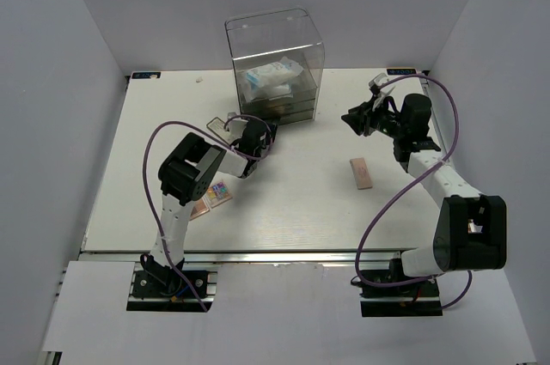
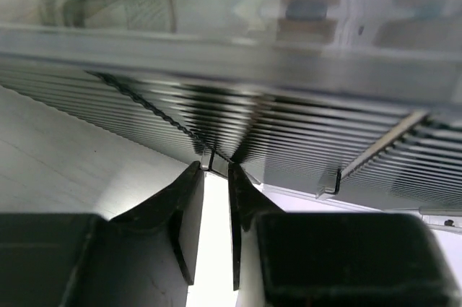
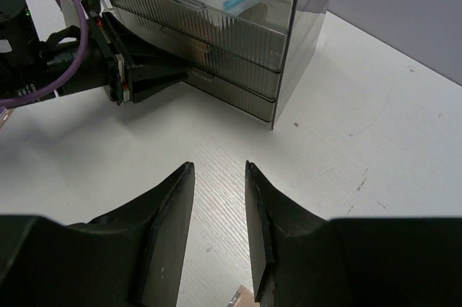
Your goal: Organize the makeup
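left pincer (image 2: 214, 173) at drawer box (image 1: 275, 47) front, peach palette (image 1: 362, 173) well apart

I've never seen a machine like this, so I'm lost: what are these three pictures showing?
Two robot arms sit at a white table. One picture looks down from above; the other two come from a camera on each wrist. At the back is a clear drawer box with a white-and-blue packet inside. A peach palette and a multicoloured palette lie on the table. On the left arm, the jaws are nearly together at a drawer's thin handle; a firm grip isn't certain. On the right arm, the jaws are open and hold nothing.
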Motion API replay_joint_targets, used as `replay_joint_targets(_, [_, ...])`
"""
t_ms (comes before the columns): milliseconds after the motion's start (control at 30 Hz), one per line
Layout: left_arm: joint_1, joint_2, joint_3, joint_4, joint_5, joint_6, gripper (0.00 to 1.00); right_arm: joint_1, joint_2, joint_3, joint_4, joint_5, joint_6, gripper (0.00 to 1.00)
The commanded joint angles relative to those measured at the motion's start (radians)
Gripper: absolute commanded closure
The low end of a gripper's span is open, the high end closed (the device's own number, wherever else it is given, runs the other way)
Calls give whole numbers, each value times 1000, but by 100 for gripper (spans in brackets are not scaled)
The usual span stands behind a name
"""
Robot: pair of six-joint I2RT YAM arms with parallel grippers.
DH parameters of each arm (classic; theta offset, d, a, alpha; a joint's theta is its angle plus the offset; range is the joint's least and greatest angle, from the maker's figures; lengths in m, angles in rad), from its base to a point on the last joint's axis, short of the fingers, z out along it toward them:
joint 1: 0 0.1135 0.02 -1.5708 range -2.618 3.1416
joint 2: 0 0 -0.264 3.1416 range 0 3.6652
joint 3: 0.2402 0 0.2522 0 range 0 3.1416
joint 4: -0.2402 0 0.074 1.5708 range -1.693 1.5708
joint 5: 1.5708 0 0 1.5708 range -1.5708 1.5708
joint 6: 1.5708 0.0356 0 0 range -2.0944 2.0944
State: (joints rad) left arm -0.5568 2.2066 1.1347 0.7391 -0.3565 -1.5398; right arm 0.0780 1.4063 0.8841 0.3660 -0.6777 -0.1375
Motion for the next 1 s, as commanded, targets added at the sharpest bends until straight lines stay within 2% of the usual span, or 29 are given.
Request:
replay_joint_targets(0, [8,18,25,-1,-61,-3,71,-9,-36,-7,27,-19,1,60])
replay_joint_targets(33, [8,18,19,-1,-62,-5,75,-11,-36,-8,27,-19,1,60])
replay_joint_targets(267, [6,18,-19,57,-64,-14,90,-11,-33,-10,24,-19,1,60])
replay_joint_targets(667, [-44,-15,-130,207,-29,-43,95,-11,-38,-30,-13,-6,-16,59])
replay_joint_targets(967, [-95,-103,-291,289,-16,-74,95,-9,-44,-37,-61,13,-33,51])
